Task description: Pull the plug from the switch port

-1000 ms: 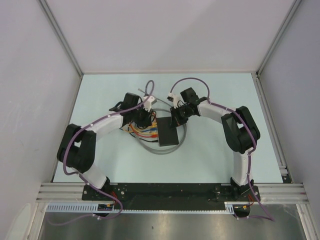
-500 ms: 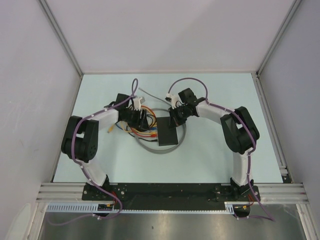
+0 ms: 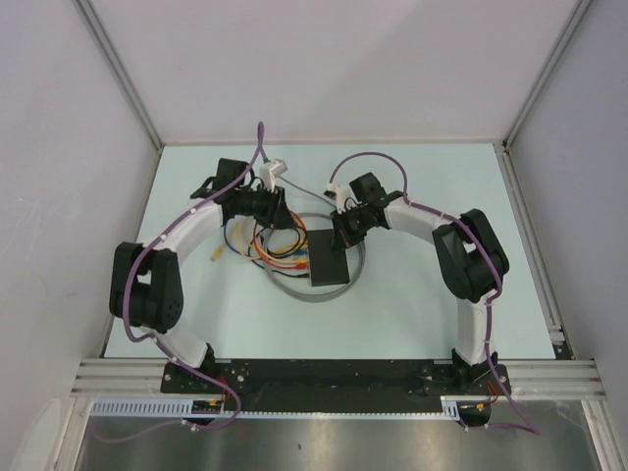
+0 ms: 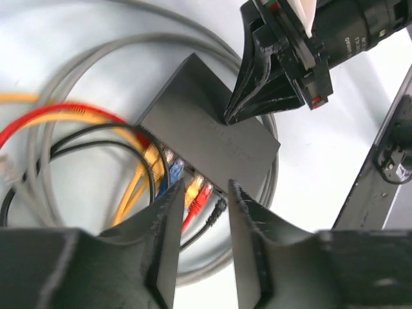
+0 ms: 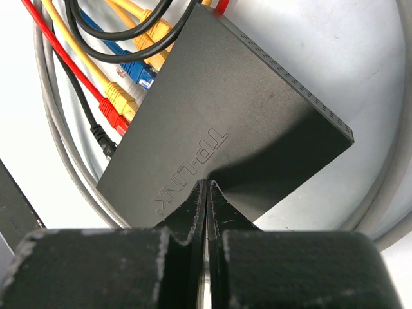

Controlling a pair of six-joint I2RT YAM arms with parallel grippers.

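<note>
The black switch [image 3: 330, 261] lies flat mid-table inside a loop of grey cable. In the left wrist view the switch [image 4: 206, 129] has yellow, blue, yellow, red [image 4: 203, 194] and black plugs in a row along its port side. My left gripper [image 4: 203, 193] is open and empty, with its jaws either side of the red and yellow plugs and short of them. In the top view the left gripper [image 3: 282, 212] is just to the switch's left. My right gripper [image 5: 207, 185] is shut, with its tips on the switch's top [image 5: 244, 103], and it also shows in the top view [image 3: 343, 234].
Red, yellow, blue and black cables [image 3: 265, 243] tangle left of the switch. A loose yellow plug [image 3: 215, 253] lies further left. A grey cable coil [image 3: 319, 294] rings the switch. Metal-framed walls [image 3: 147, 128] bound the table on three sides.
My left arm has risen, with its gripper still over the cable tangle. The right gripper has stayed on the switch, which has not moved.
</note>
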